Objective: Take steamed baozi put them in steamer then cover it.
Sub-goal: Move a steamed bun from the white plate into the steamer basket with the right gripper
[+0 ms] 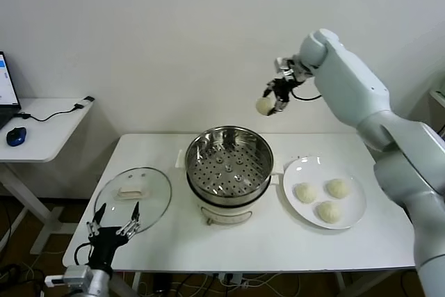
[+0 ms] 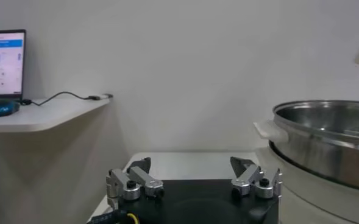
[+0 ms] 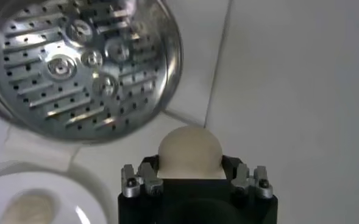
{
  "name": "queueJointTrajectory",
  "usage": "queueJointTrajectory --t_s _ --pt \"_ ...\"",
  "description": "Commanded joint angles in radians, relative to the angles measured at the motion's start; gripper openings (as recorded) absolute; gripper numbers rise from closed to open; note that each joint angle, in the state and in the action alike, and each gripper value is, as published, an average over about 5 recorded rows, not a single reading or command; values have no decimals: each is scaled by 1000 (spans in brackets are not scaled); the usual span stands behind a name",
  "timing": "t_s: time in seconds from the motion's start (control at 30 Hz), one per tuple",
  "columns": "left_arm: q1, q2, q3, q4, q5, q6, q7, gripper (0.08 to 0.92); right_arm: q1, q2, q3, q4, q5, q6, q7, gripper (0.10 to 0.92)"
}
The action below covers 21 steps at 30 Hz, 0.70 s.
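High above the table's back, my right gripper (image 1: 270, 104) is shut on one cream-white baozi (image 1: 264, 106) (image 3: 189, 152), up beyond the far right rim of the steamer (image 1: 229, 165). The steel basket (image 3: 75, 61) has nothing in it and its perforated floor shows. Three more baozi (image 1: 304, 193) (image 1: 338, 188) (image 1: 328, 211) lie on the white plate (image 1: 351, 213) right of the steamer. The glass cover (image 1: 133, 198) with its white handle rests flat on the table left of the steamer. My left gripper (image 1: 115, 219) (image 2: 191, 173) hovers open at the cover's near edge, holding nothing.
A side desk (image 1: 42, 126) with a blue mouse (image 1: 15, 135), a cable and a laptop edge stands to the left. The wall runs close behind the table. The steamer's white base handle (image 2: 269, 129) juts toward the left gripper.
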State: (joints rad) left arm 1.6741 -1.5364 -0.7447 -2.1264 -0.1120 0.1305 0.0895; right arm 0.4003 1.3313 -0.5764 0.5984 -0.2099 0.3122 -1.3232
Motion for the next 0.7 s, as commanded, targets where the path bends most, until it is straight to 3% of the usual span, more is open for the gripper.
queueJointTrajectory --t_s 0.03,0.7 --pt "-1 -2 -5 -7 -2 8 -1 823 30 77 -194 33 -4 519 65 679" --pt "-8 -8 -8 2 -6 6 -2 823 -104 140 -183 33 -272 560 142 679"
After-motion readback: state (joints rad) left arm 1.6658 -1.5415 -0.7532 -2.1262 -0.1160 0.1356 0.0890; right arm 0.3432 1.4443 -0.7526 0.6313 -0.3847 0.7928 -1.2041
